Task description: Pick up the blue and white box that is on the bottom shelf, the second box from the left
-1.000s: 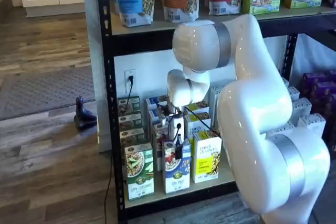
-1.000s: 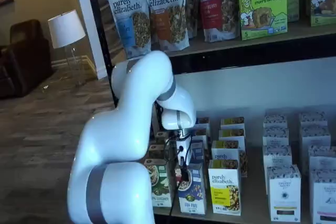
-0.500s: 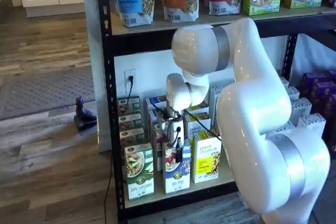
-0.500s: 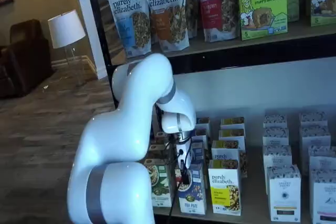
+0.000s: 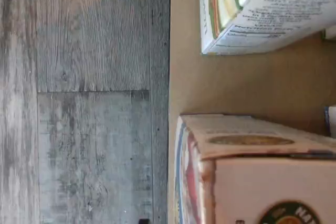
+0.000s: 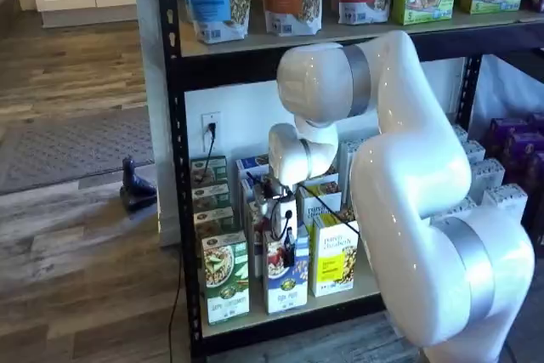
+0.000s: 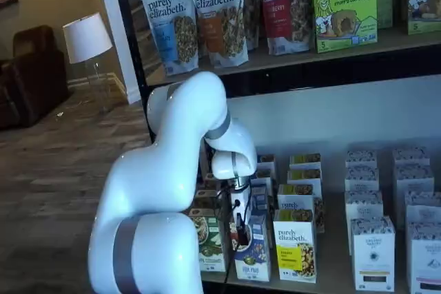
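The end effector point(image 6: 287, 246) hangs straight down from the white arm point(image 6: 408, 184) and sits at the top of the blue and white box point(image 6: 286, 275), which stands directly beneath it at the front edge of the bottom shelf point(image 6: 280, 314). That box is upright and facing outward, so its narrow top is the only part open to a reach from above, which is probably why the arm comes in vertically between the shelf levels. In a shelf view the black fingers point(image 7: 240, 228) show at the box's top, side-on, so I cannot tell whether they are spread or already pinching the carton. To one side of the end effector stands the green and white box point(image 6: 225, 278), to the other the yellow box point(image 6: 333, 254), each just beside the target, leaving little room for the fingers. In the wrist view the target's top point(image 5: 252, 140) fills the near field, with the wood floor point(image 5: 79, 98) beyond the shelf edge.
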You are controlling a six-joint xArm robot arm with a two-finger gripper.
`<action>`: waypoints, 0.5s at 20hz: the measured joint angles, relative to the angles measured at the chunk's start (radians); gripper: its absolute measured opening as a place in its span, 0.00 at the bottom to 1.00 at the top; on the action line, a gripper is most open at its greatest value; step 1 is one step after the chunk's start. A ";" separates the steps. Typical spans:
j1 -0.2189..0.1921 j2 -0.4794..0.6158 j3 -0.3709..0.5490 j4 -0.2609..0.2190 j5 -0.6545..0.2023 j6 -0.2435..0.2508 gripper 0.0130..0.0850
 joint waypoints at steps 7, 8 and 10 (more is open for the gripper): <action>-0.001 -0.006 0.011 0.000 -0.009 -0.001 0.72; -0.001 -0.007 0.012 -0.004 -0.009 0.003 0.72; -0.001 -0.010 0.019 -0.004 -0.015 0.002 0.72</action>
